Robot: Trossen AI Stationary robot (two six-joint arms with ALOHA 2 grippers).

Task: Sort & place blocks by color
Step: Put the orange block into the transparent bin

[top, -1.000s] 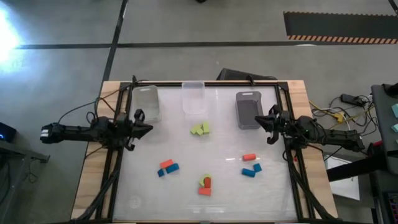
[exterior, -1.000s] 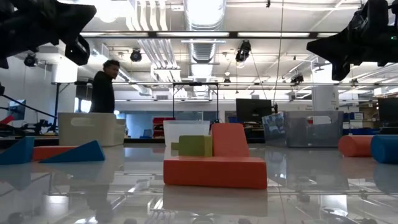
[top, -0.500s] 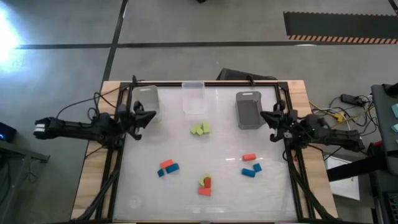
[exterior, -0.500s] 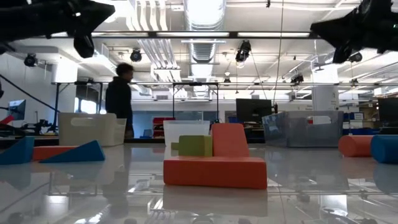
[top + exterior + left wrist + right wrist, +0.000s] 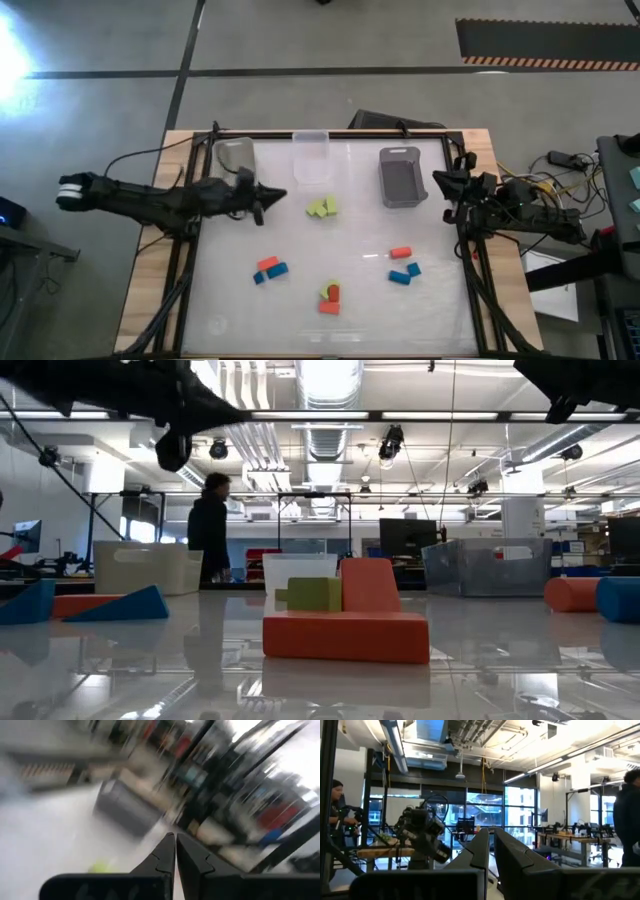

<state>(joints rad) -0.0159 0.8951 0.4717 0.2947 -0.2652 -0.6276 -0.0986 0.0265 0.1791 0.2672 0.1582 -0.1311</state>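
The blocks lie loose on the white table. A lime green cluster (image 5: 322, 207) sits mid-table; orange-red and blue pieces (image 5: 268, 269) lie nearer the left. An orange-red bar carrying a green piece (image 5: 329, 297) shows close up in the low view (image 5: 345, 635). An orange-red roll (image 5: 400, 253) and blue pieces (image 5: 405, 273) lie to the right. My left gripper (image 5: 281, 193), shut (image 5: 175, 837), hovers left of the green cluster, above the table. My right gripper (image 5: 438, 181), shut (image 5: 490, 831), hangs raised by the table's right edge, beside the grey bin.
Three bins stand along the far edge: a grey-beige one on the left (image 5: 234, 155), a clear one in the middle (image 5: 311, 158) and a grey one on the right (image 5: 400, 177). A black frame rims the table (image 5: 330, 135). A person (image 5: 210, 530) walks in the room behind.
My left gripper has swung from the table's left edge toward the right, out over the table toward the green cluster. My right gripper has risen and drifted toward the far edge, leaving the low view's top. No block has moved. The person behind has walked rightward.
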